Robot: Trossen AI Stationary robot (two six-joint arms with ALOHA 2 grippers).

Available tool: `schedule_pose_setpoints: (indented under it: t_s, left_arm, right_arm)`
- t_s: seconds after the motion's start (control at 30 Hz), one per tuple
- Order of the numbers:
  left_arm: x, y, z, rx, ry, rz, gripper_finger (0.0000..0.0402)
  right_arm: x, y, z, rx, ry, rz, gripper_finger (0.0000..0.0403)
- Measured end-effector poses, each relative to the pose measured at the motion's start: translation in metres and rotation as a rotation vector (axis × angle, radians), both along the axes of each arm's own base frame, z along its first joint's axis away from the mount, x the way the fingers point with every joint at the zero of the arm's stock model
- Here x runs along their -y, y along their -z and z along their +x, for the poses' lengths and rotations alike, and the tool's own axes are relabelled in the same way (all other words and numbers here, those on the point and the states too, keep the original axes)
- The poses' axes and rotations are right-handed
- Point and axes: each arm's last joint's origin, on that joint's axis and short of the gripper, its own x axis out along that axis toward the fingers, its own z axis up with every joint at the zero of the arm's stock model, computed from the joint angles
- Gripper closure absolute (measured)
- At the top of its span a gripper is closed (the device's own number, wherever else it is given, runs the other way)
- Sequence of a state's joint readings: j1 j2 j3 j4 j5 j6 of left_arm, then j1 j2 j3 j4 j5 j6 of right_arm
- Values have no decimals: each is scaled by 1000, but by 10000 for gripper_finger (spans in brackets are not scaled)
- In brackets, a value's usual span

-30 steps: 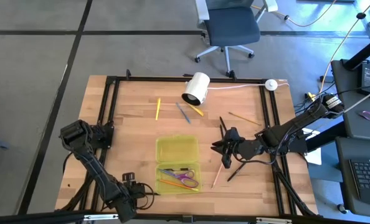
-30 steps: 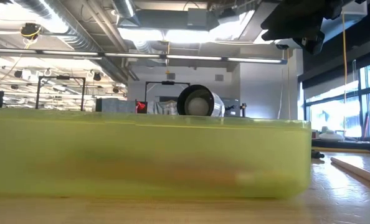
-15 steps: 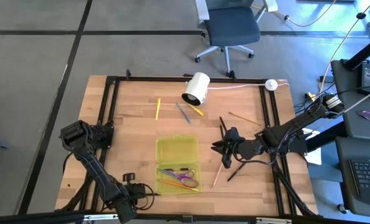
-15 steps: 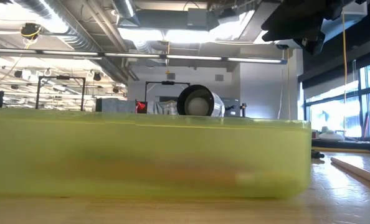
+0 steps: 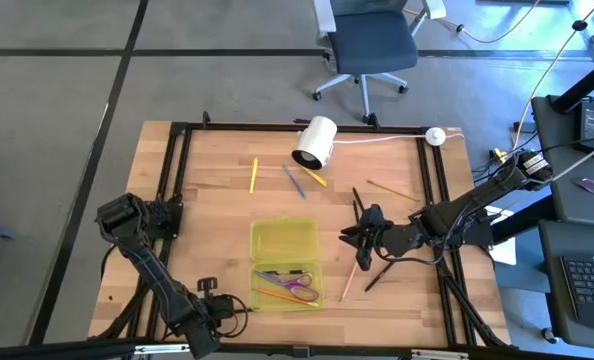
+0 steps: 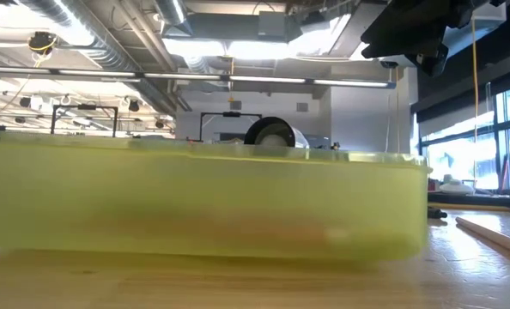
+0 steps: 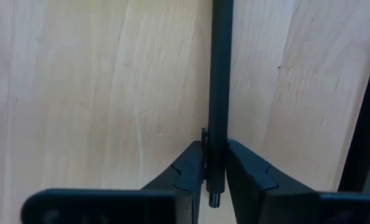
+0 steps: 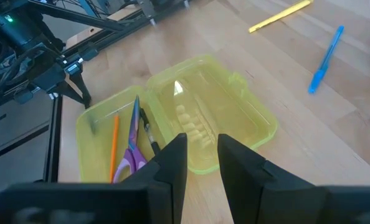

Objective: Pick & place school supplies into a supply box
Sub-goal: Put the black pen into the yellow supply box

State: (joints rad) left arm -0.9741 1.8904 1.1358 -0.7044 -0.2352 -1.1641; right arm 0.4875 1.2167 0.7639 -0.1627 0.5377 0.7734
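Observation:
The supply box [image 5: 286, 264], a translucent yellow-green tray with its lid [image 8: 213, 112] laid open beside it, lies near the table's middle. It fills the low view [image 6: 203, 202]. Purple scissors [image 8: 130, 149], an orange pencil [image 8: 113, 146] and a black pen [image 8: 149, 134] lie in it. A yellow pen [image 5: 254, 175], a blue pen [image 5: 295, 182] and pencils [image 5: 392, 190] lie on the wood. My right gripper [image 8: 202, 163] is open, just right of the box [image 5: 347, 238]. My left gripper [image 7: 215, 177] sits at the near edge [image 5: 215, 300]. My left gripper has a thin black rod [image 7: 220, 112] pinched between its two fingers, which lie along it. The rod's end [image 7: 215, 199] sits between the fingers and the rest runs out ahead over the wood. Whether it is a pen or a frame part, I cannot tell.
A white cylinder [image 5: 315, 143] with a cable lies at the far edge. A pale pencil [image 5: 347, 283] and a black stick [image 5: 379, 275] lie near my right gripper. A black frame [image 5: 182, 180] borders the table. An office chair [image 5: 369, 45] stands beyond the table.
In the low view the supply box's near wall now stands taller. Its rim has risen and hides more of the white cylinder behind it. The high view shows no shift of the box or of either arm, and what moved the box does not show.

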Motion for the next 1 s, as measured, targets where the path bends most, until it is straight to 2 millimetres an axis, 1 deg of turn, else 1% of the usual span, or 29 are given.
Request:
schedule_pose_setpoints:
  t_s: [0.27, 0.47, 0.63, 0.8, 1.0]
  left_arm:
    - [0, 0, 0, -63, 69, -27, 354]
    - [4, -5, 2, -70, 178, -16, 354]
    - [6, -8, 1, -105, 221, -21, 354]
    - [11, -14, 0, -173, 249, -72, 355]
    - [17, -27, 4, -176, 272, -108, 355]
  right_arm:
    - [0, 0, 0, 0, -1, -1, 308]
    - [0, 0, 0, -3, -14, -24, 308]
    - [0, 0, 0, -2, -13, -23, 308]
    - [0, 0, 0, -3, -13, -23, 308]
    - [0, 0, 0, -4, -21, -37, 308]
